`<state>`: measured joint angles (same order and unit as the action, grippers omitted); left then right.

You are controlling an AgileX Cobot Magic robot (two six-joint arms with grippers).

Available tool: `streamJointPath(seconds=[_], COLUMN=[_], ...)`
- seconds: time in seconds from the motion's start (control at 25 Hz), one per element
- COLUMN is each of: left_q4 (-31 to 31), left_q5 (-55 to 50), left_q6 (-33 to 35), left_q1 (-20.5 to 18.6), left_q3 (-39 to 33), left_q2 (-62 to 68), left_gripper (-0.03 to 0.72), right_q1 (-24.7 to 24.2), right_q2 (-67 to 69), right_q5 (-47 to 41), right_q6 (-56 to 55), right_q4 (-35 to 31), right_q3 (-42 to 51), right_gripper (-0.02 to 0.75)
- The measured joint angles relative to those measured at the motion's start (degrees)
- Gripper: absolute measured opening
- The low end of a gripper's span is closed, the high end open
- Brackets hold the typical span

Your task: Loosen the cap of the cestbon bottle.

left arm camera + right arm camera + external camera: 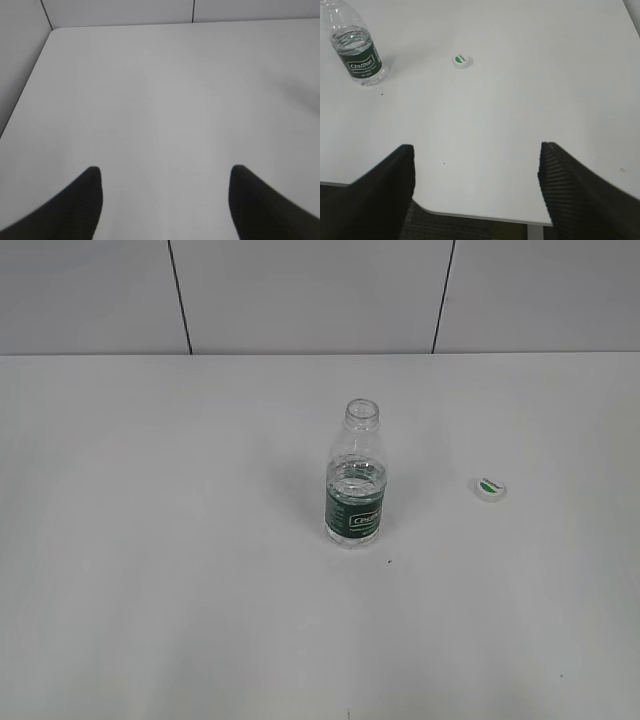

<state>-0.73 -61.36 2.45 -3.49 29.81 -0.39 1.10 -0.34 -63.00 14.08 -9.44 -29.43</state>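
The cestbon bottle (355, 480) stands upright at the table's middle, its mouth open with no cap on it, partly filled with water. It also shows in the right wrist view (356, 47) at top left. The white cap (488, 488) with a green leaf mark lies flat on the table to the bottle's right, apart from it; it also shows in the right wrist view (461, 61). My left gripper (165, 172) is open and empty over bare table. My right gripper (476, 150) is open and empty near the table's front edge, far from cap and bottle. Neither gripper shows in the exterior view.
The white table (150, 540) meets a grey panelled wall (300, 290) at the back. The table's front edge and rounded corner (470, 216) show in the right wrist view, with dark floor below. The table's left edge (25, 90) shows in the left wrist view.
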Motion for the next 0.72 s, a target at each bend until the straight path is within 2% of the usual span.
streamJointPath(seconds=[0.72], left_q4=[0.00], left_q5=[0.00], left_q6=[0.00], left_q1=[0.00], left_q3=[0.00], left_q2=[0.00], left_gripper=[0.482], right_q1=[0.00], right_q2=[0.00], right_q5=[0.00], right_q6=[0.00], right_q4=[0.00], right_q3=[0.00], right_gripper=[0.587])
